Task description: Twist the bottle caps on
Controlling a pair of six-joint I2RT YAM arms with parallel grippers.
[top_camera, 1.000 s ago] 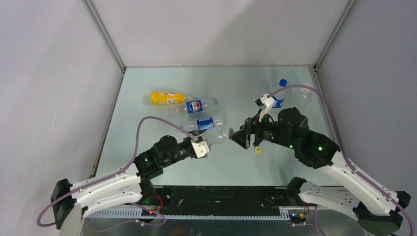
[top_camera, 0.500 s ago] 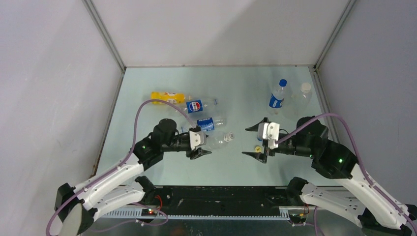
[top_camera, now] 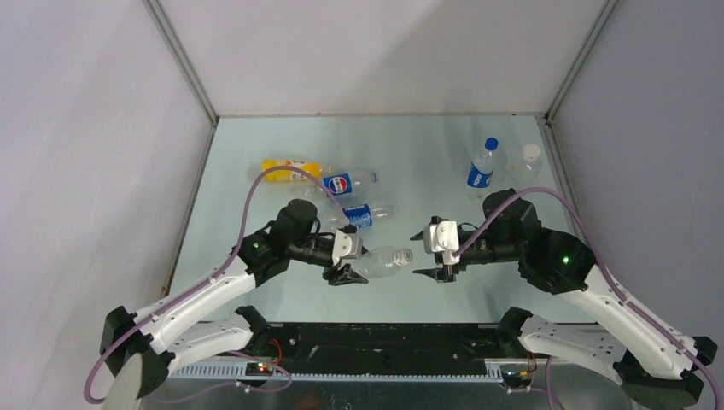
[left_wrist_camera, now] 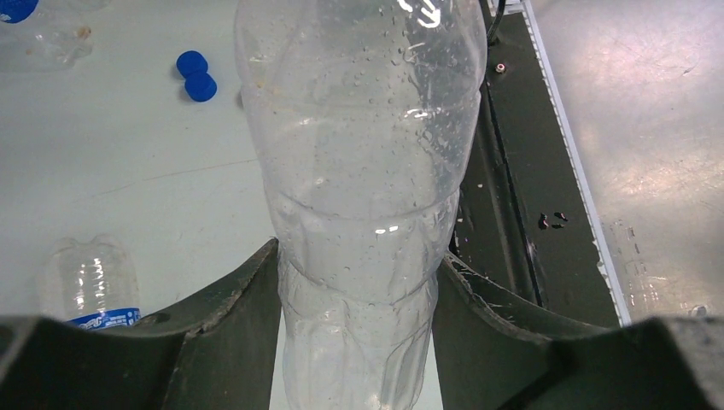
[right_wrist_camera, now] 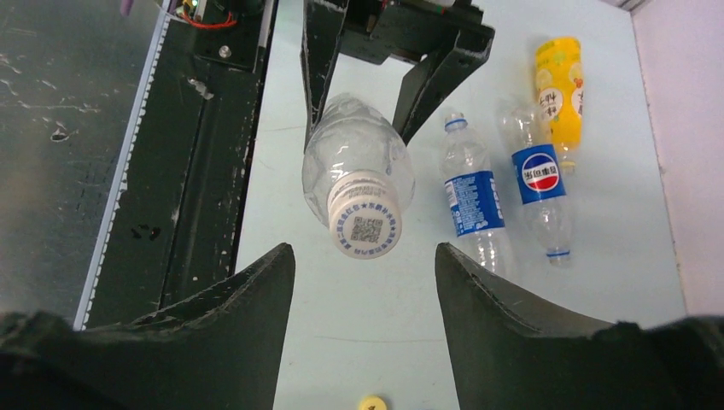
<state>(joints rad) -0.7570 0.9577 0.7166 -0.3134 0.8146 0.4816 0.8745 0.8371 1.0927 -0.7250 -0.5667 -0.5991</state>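
The left gripper (top_camera: 346, 270) pinches the clear unlabelled bottle (top_camera: 380, 261) around its body, neck pointing right. It needs a firm clamp so the bottle cannot spin. The bottle is droplet-specked inside, and its white cap (right_wrist_camera: 365, 225), printed with a code, sits on the neck. The right gripper (top_camera: 423, 254) stands spread and empty just short of it. It should centre on the cap, close squarely, then twist.

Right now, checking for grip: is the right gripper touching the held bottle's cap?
Apart. Right wrist view: the cap sits clear of both right gripper fingers.
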